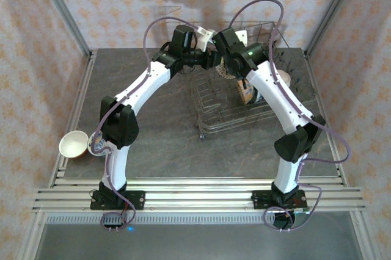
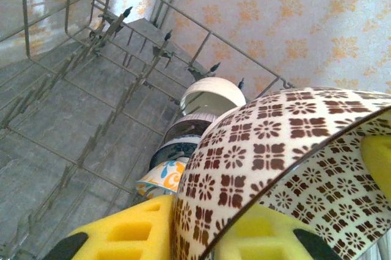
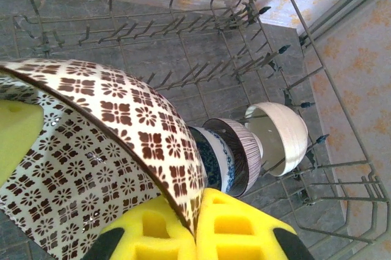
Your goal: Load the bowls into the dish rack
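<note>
A cream bowl with brown flower squares (image 2: 256, 144) (image 3: 116, 126) hangs over the wire dish rack (image 1: 226, 113), held by my right gripper. My left gripper (image 2: 201, 229) is closing on its rim, one yellow pad outside and one inside. My right gripper (image 3: 195, 226) is shut on the rim at another spot. In the top view the two grippers (image 1: 204, 52) (image 1: 219, 43) meet above the rack's far end. Standing on edge in a row in the rack are a cream bowl (image 3: 281, 135), a striped bowl (image 3: 241, 150), a blue-patterned bowl (image 3: 214, 156) and an orange-and-blue bowl (image 2: 162, 177).
A plain cream bowl (image 1: 73, 144) and a patterned bowl (image 1: 98, 145) sit at the table's left edge beside the left arm. Upright tines (image 2: 122, 22) and the rack's raised wire sides (image 3: 317, 58) surround the held bowl. Rows of free tines (image 3: 140, 34) lie behind it.
</note>
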Action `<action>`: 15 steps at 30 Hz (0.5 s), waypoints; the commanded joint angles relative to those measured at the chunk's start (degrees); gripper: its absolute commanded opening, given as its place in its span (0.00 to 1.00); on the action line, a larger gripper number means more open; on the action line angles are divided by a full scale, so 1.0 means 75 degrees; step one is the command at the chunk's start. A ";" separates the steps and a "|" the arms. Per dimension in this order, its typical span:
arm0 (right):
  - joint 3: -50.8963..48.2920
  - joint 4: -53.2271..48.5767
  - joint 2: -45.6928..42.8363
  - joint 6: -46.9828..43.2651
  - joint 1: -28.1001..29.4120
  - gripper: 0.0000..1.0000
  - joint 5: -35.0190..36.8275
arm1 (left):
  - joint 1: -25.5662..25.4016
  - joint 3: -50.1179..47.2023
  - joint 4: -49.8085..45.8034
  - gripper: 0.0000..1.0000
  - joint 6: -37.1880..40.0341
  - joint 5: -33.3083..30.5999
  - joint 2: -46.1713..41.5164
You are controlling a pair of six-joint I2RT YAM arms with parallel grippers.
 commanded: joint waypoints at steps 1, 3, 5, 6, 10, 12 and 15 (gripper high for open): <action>0.0345 0.0108 0.0066 -0.0165 -0.0077 0.00 -0.0098 | 0.0018 0.0285 0.0333 0.13 0.0019 0.0402 0.0150; 0.0369 0.0137 0.0062 -0.0175 -0.0129 0.00 -0.0274 | 0.0018 0.0293 0.0359 0.08 0.0042 0.0434 0.0165; 0.0379 0.0144 0.0069 -0.0210 -0.0188 0.00 -0.0528 | 0.0014 0.0265 0.0379 0.03 0.0104 0.0461 0.0162; 0.0381 0.0136 0.0067 -0.0210 -0.0215 0.00 -0.0613 | 0.0010 0.0245 0.0415 0.00 0.0138 0.0473 0.0155; 0.0273 0.0114 0.0052 -0.0255 -0.0342 0.00 -0.0960 | 0.0018 0.0134 0.0933 0.00 0.0133 0.0858 0.0127; 0.0171 0.0143 0.0003 -0.0292 -0.0434 0.08 -0.1194 | 0.0018 0.0176 0.1098 0.00 0.0139 0.0923 0.0167; -0.0015 0.0223 -0.0150 -0.0329 -0.0629 0.36 -0.1645 | 0.0017 0.0252 0.1185 0.00 0.0154 0.0956 0.0238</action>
